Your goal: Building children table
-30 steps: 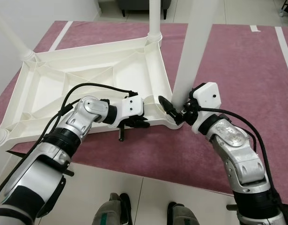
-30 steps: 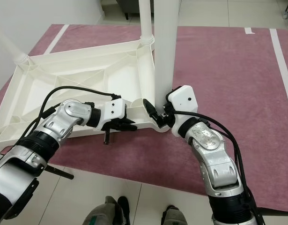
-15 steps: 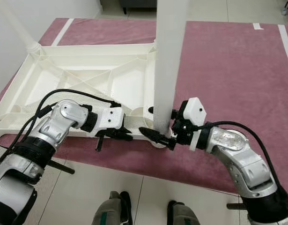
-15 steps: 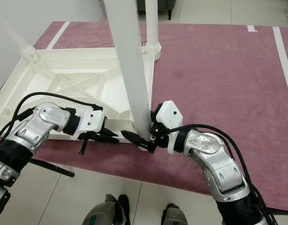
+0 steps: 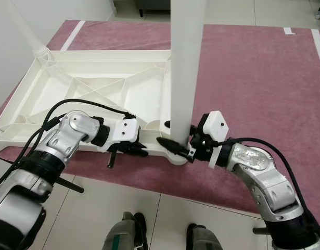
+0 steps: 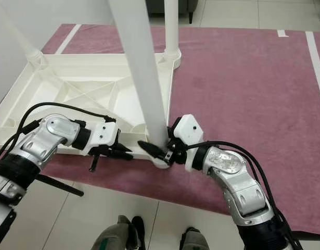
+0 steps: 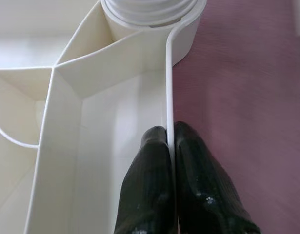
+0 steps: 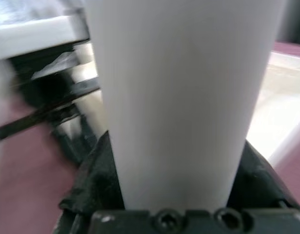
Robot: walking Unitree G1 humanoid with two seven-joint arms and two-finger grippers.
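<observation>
White plastic tabletop [image 5: 97, 88] lies upside down on maroon rug [image 5: 253, 78]. Left gripper [image 5: 133, 151]: jaws clamped on its near rim. Right gripper [image 5: 175, 147]: jaws around leg [image 5: 184, 67] at corner socket. Vs. 0.5 s ago: little change, leg approx. upright, wrist slightly shifted. Judged: leg seating underway, not confirmed.

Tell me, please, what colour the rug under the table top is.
The rug is dusky pink, clearest in the right eye view.
</observation>
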